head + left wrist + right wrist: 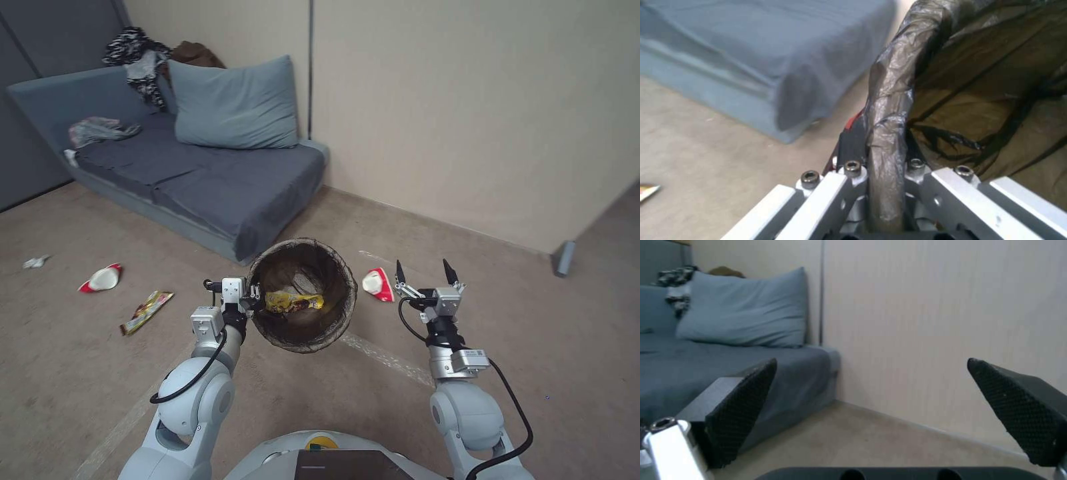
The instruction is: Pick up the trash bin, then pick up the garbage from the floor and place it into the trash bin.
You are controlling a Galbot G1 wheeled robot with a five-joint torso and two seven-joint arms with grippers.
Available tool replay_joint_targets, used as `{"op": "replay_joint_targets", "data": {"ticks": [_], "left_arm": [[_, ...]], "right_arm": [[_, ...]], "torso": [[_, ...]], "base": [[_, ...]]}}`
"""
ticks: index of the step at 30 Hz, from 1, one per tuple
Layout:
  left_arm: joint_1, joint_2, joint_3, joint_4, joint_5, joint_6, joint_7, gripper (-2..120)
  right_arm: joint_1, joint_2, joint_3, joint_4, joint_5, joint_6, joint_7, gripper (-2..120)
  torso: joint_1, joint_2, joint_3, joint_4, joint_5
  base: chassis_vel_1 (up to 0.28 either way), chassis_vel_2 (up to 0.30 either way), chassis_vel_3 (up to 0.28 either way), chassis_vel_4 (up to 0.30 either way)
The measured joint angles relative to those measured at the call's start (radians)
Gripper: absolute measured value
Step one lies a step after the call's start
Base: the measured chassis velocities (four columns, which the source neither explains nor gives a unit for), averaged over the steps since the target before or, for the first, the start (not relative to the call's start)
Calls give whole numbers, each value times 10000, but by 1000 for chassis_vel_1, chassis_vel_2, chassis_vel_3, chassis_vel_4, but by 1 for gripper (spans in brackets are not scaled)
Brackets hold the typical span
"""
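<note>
L hand (252, 298) pinching rim of trash bin (303, 293), bin held off floor, tilted, yellow wrapper (294, 302) inside. R hand (427, 272) spread, empty, beside bin. Red-white cup (378, 283) on floor btwn bin and R hand.

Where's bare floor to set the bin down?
Open carpet right of the right gripper, toward the wall. Also bare between the sofa and the wrapper. Crowded: the cup beside the trash bin held by the left gripper.
</note>
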Motion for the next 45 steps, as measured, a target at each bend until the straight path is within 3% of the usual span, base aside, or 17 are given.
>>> {"op": "replay_joint_targets", "data": {"ticks": [20, 25, 27, 31, 38, 45], "left_arm": [[-20, 32, 55, 50, 135, -319, 242, 0], [-22, 36, 88, 86, 162, -326, 266, 0], [-20, 46, 88, 96, 186, -328, 276, 0], [-18, 69, 81, 117, 280, -328, 408, 0], [27, 52, 100, 154, 370, -364, 418, 0], [61, -3, 93, 212, 398, -391, 372, 0]], "right_arm": [[527, -213, 229, -190, 118, -572, -148, 100], [1350, -564, 462, -992, 241, -1621, -232, 100], [1922, -774, 455, -1647, 614, -2893, -143, 100], [2759, -897, 275, -2577, 915, -3742, -83, 100], [4099, -1079, -41, -4138, 1261, -4233, -135, 100], [5624, -1339, -475, -6674, 1638, -4418, -610, 100]], "torso": [[0, 0, 0, -3, -1], [0, 0, 0, 1, 0], [0, 0, 1, -1, 1], [0, -1, 1, -1, 1], [0, -2, 1, 1, 1], [1, -2, 2, -1, 0]], "base": [[32, 31, 30, 38], [0, 0, 0, 0], [0, 0, 0, 0], [0, 0, 0, 0], [0, 0, 0, 0], [0, 0, 0, 0]]}}
